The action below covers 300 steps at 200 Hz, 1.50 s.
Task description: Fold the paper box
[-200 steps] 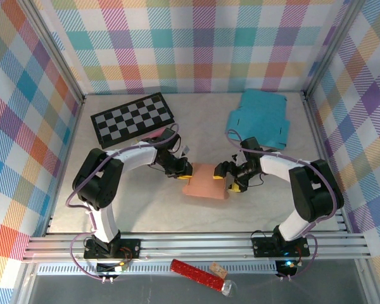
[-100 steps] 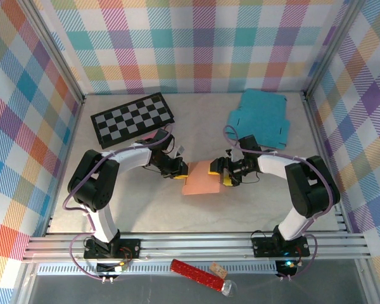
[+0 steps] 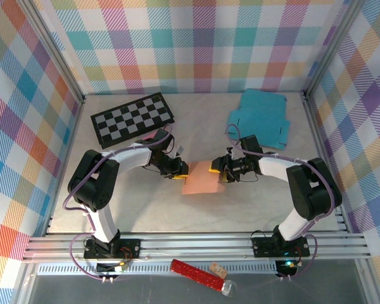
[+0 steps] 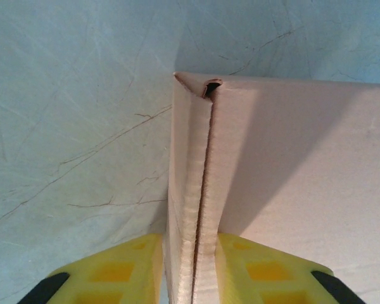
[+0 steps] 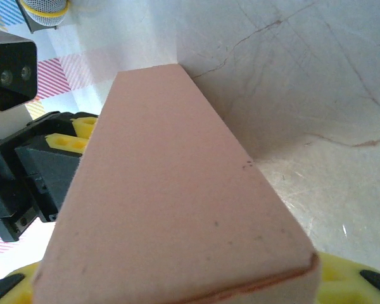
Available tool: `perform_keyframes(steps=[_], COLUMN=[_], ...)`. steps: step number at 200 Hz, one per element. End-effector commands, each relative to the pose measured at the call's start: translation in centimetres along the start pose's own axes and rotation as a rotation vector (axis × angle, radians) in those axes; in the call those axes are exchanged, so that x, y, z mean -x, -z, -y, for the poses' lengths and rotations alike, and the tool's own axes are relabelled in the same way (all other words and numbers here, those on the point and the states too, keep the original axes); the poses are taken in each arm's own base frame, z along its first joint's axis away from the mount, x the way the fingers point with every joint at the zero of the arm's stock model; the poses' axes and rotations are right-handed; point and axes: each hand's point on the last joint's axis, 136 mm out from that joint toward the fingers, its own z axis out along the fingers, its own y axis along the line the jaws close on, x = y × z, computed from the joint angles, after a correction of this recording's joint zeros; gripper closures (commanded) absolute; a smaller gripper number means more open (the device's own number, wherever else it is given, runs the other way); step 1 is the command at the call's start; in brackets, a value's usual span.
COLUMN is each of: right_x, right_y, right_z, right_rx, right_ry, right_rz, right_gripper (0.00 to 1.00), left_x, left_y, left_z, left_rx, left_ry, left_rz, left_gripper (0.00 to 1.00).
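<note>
Paper box [image 3: 199,182], salmon-pink, left tool [image 4: 189,244] pinching its doubled edge, right tool [image 5: 183,282] astride it, grip unclear

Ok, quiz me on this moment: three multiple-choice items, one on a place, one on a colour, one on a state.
1. The checkerboard lies: A. back left on the table; B. back right; C. at the near edge.
2. The flat sheets at back right are: A. red; B. teal; C. white.
3. The left gripper is: A. open over bare table; B. holding a teal sheet; C. clamped on the paper box's doubled edge.
Answers: 1 A, the top view shows it far left. 2 B, plainly teal. 3 C, its yellow fingers press both sides of the edge.
</note>
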Motion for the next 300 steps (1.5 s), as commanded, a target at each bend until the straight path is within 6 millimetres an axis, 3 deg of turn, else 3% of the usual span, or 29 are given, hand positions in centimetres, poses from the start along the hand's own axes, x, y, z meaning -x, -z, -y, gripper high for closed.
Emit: perform_keyframes(steps=[1, 31, 60, 78, 95, 124, 142, 179, 204, 234, 243, 300], right_x=[-0.3, -0.1, 0.2, 0.5, 0.8, 1.5, 1.8, 2.4, 2.5, 2.1, 1.9, 0.8], right_y=[0.2, 0.3, 0.5, 0.9, 1.5, 2.4, 2.8, 3.3, 3.1, 3.1, 3.1, 3.0], right_z=[0.0, 0.0, -0.2, -0.6, -0.7, -1.2, -1.9, -2.8, -3.0, -3.0, -2.9, -2.3], right_rx=[-0.003, -0.021, -0.036, -0.027, -0.025, 0.014, 0.025, 0.023, 0.04, 0.04, 0.037, 0.034], right_ry=[-0.06, -0.104, -0.215, -0.311, -0.414, -0.566, -0.603, -0.634, -0.664, -0.685, -0.69, -0.748], right_rz=[0.005, 0.005, -0.015, -0.035, -0.053, -0.091, -0.122, -0.163, -0.192, -0.218, -0.223, -0.26], right_gripper=[0.53, 0.57, 0.57, 0.58, 0.58, 0.57, 0.57, 0.6, 0.6, 0.6, 0.6, 0.61], left_x=[0.3, 1.6, 3.1, 2.7, -0.2, -3.3, -3.5, -3.6, -3.3, -1.6, -0.6, -0.1], left_y=[0.3, 2.2, 6.2, 8.6, 9.7, 9.2, 9.0, 8.1, 7.2, 6.1, 6.1, 3.8], left_z=[-1.5, -0.2, 2.1, 5.8, 9.3, 9.5, 9.5, 10.0, 10.0, 8.7, 9.2, 9.4], left_rx=[0.073, 0.077, 0.074, -0.002, -0.052, 0.015, 0.108, 0.253, 0.4, 0.514, 0.537, 0.512], left_ry=[0.031, -0.014, -0.153, -0.407, -0.735, -0.937, -1.02, -1.233, -1.394, -1.412, -1.415, -1.458], left_rz=[0.021, 0.107, 0.286, 0.402, 0.444, 0.353, 0.352, 0.355, 0.362, 0.368, 0.409, 0.369], left_gripper=[0.69, 0.67, 0.67, 0.67, 0.64, 0.59, 0.49, 0.45, 0.41, 0.39, 0.39, 0.38])
